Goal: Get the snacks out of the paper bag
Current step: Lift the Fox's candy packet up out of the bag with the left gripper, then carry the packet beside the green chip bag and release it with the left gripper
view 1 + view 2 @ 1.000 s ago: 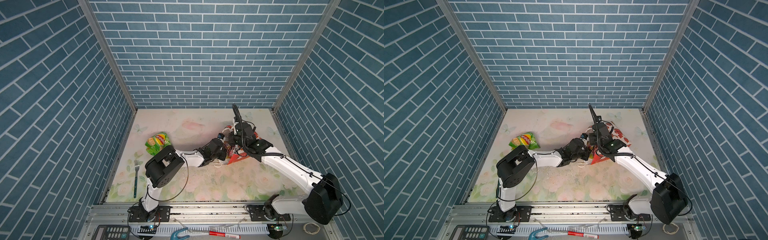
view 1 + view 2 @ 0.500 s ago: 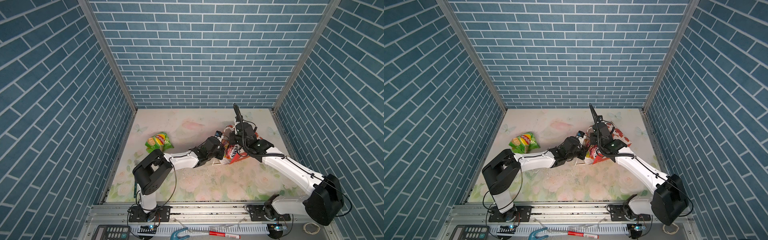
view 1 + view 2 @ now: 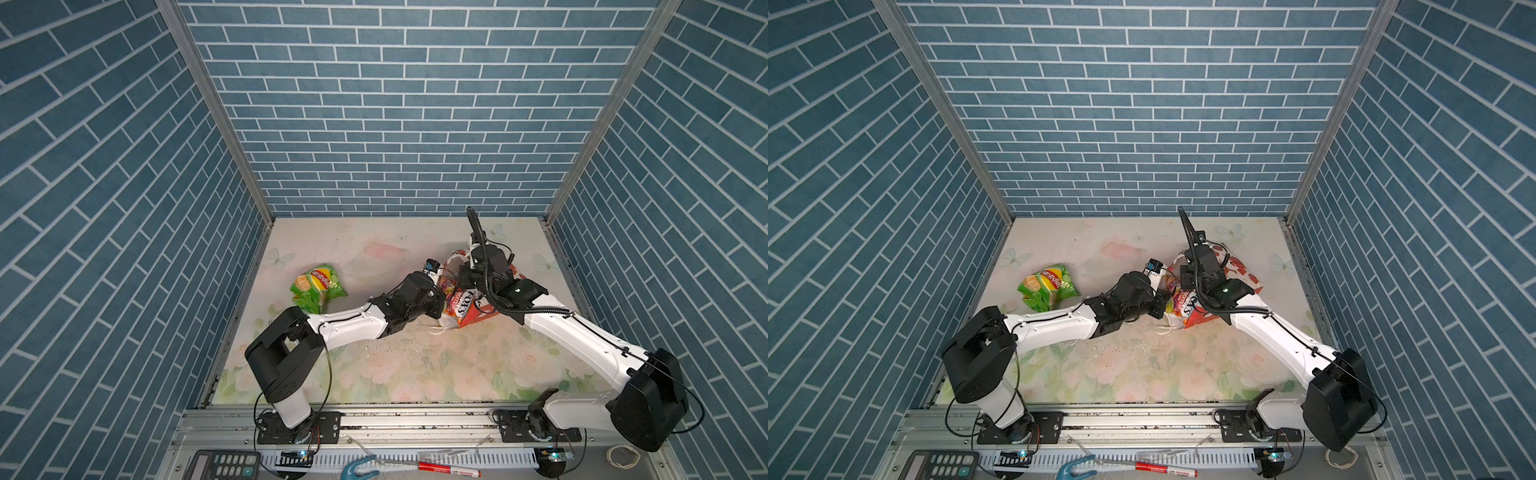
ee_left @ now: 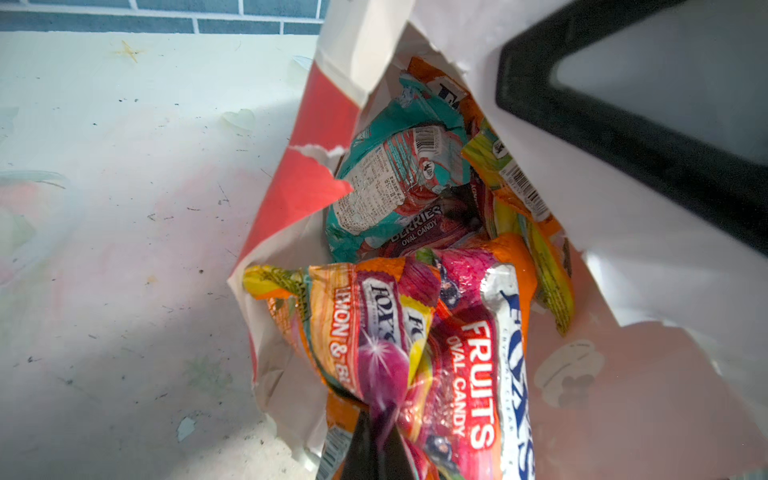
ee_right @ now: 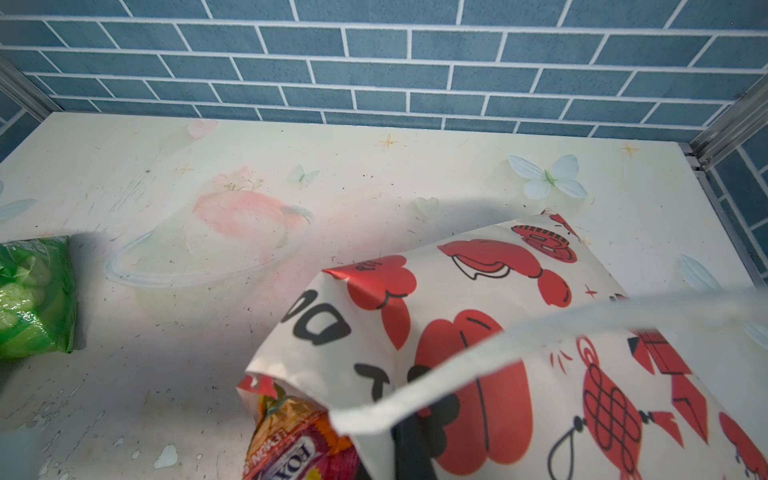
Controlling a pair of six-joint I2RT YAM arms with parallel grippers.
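Lying toward the right of the counter, the paper bag has its upper rim clamped in the right fingers, and its mouth gapes. The left fingers are pinched on a corner of an orange FOX'S lemon packet at the mouth, beside a FRUITS packet, with a teal packet deeper inside. A green chip bag lies on the counter, well apart to the left.

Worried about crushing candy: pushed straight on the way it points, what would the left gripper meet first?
The left gripper, shut on the orange FOX'S lemon packet, points into the paper bag. Beyond that packet it would probably meet the purple berries packet; depth is unclear.
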